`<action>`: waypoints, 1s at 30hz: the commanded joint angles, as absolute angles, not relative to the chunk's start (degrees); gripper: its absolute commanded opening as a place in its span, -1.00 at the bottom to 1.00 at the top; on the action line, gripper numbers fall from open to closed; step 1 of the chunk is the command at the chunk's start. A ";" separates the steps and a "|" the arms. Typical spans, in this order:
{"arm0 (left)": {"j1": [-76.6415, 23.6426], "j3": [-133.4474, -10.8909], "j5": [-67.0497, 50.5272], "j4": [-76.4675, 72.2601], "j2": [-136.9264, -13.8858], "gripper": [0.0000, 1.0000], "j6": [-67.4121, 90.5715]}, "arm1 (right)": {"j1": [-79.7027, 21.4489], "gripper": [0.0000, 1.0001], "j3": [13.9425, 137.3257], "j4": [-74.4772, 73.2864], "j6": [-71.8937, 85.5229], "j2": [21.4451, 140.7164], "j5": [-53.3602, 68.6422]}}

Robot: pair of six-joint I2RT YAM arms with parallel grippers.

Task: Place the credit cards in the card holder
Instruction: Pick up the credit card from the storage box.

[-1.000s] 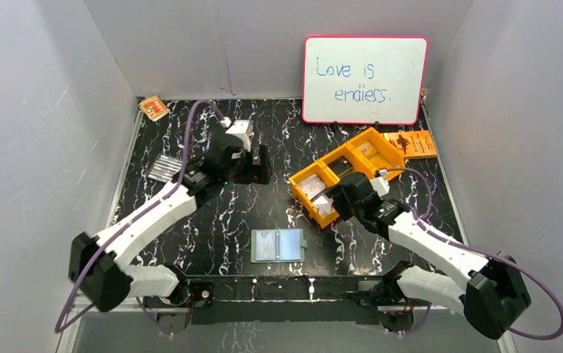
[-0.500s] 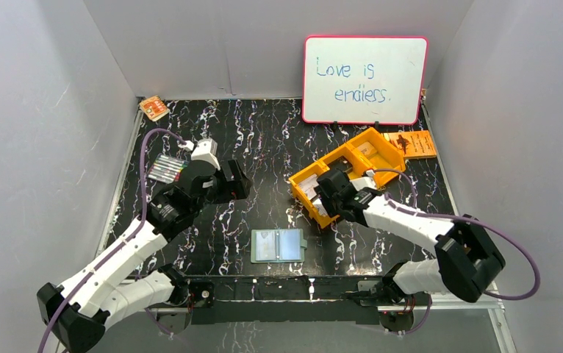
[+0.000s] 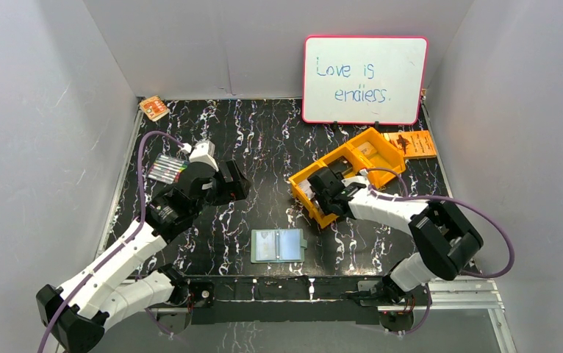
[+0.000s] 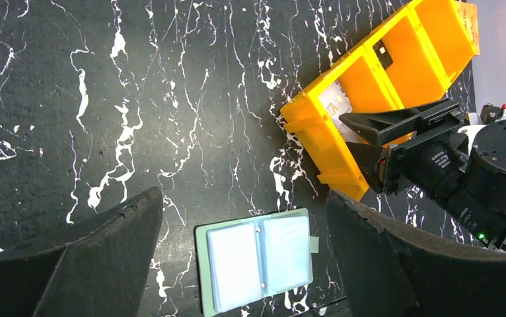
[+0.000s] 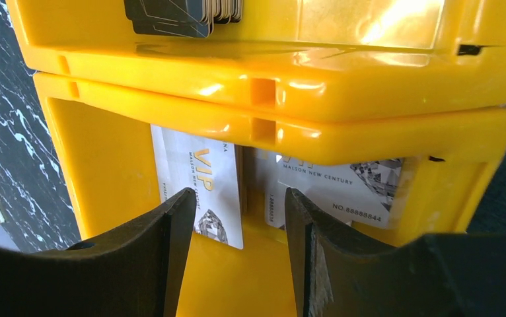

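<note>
Grey walls box in a black, white-veined marble counter (image 3: 264, 140). A pink-framed whiteboard (image 3: 364, 79) stands at the back, with "Love is endless." handwritten on it in blue.

From my station I see the orange compartment tray (image 3: 386, 151) lying slantwise on the right half of the counter. The credit cards (image 5: 204, 178) are in its nearest compartment. One pale card reads "VIP" in gold, with a small line of print beside it. Its long axis runs away from the wrist camera toward the divider wall. Just beside it a second card (image 5: 343, 191) lies crosswise, long axis along the divider, printed "MAISON NEW CENTURY" and a number starting "NO.8888". The divider hides the far edges of both. In the next compartment sits a stack of dark cards (image 5: 184, 16).

My right pincer (image 5: 238, 198) hangs low over that nearest compartment. Its jaws are partly apart, one on each side of the seam between the two cards, and nothing is clamped.

The card holder (image 3: 278, 245) lies open and flat near the counter's front edge, between the arms and well apart from the tray. Its grey-blue pockets face up, its long axis runs left to right, and its snap tab points right.

My left pincer (image 4: 244, 193) hovers above the counter with jaws spread wide, holding nothing.

An orange booklet (image 3: 411, 143) lies behind the tray, and a small orange patterned packet (image 3: 153, 108) sits in the far left corner.
</note>
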State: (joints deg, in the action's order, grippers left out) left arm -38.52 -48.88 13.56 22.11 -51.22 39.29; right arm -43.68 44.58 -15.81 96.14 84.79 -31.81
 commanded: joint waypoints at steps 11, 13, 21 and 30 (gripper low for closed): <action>-38.40 -47.45 14.45 21.95 -49.63 0.76 38.98 | -43.36 0.22 50.74 -12.37 97.83 92.29 -35.01; -38.41 -47.46 14.42 21.94 -49.66 0.75 39.07 | -43.25 0.20 51.00 -12.78 97.80 92.85 -34.69; -38.39 -47.33 13.74 21.88 -50.57 0.72 39.64 | -42.81 -0.09 48.00 -12.53 97.29 91.87 -33.85; -38.39 -47.67 13.01 20.99 -51.84 0.62 39.44 | -42.79 -0.47 43.96 -11.02 96.67 88.44 -34.53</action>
State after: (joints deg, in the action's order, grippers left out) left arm -38.52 -47.59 13.06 21.91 -51.83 39.59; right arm -43.13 45.93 -9.65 97.10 90.41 -32.64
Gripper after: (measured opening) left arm 0.818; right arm 0.302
